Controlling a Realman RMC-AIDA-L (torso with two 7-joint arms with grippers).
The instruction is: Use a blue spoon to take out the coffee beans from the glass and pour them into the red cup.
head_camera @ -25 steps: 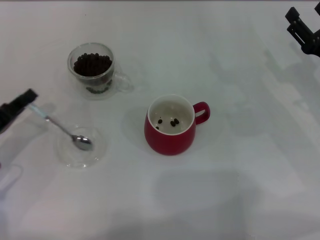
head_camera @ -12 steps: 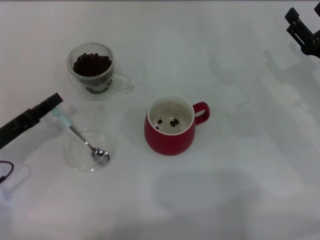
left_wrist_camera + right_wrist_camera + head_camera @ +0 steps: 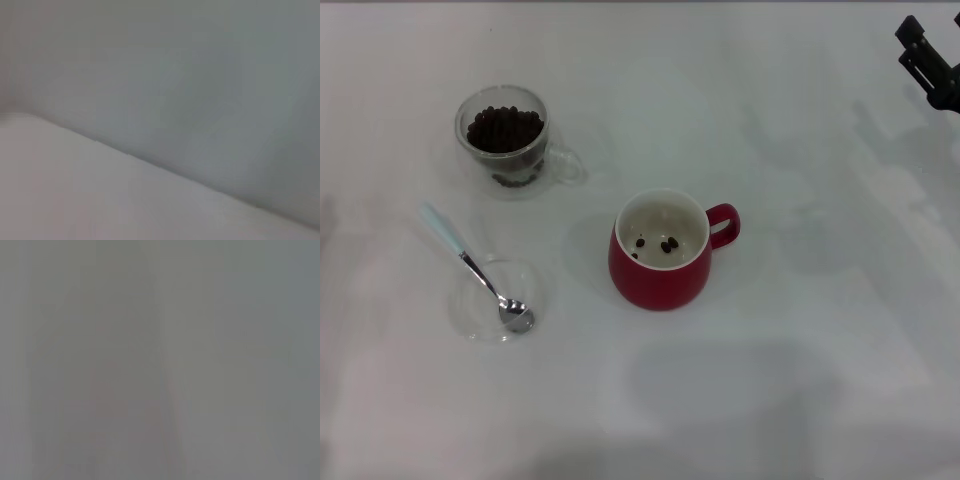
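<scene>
Nearest to me on the tabletop (image 3: 800,380), toward my left side, the blue spoon (image 3: 478,270) lies loose, its silver bowl resting in a shallow clear saucer (image 3: 492,302) and its pale handle slanting out over the rim onto the bare surface. Nothing has hold of it. My left claw is nowhere in the head view, and my left wrist view gives me only blank surface, so I cannot say how that claw stands.

Just beyond, nearer the middle, stands the red cup (image 3: 665,252), upright, handle toward my right. On its cream floor lie a few coffee beans (image 3: 658,244), only a handful, well short of covering the bottom. I judge that some transfer is done, but very little.

Farther off on my left, beyond the spoon, the glass (image 3: 504,140) stands upright with a dark heap of beans filling much of it. So most of the job is left, if the aim is to empty it: the spoon would need picking up for more scoops.

Farthest away, at the far right corner, my right claw (image 3: 928,62) is parked, well apart from everything and holding nothing that I can see; it is wide open.
</scene>
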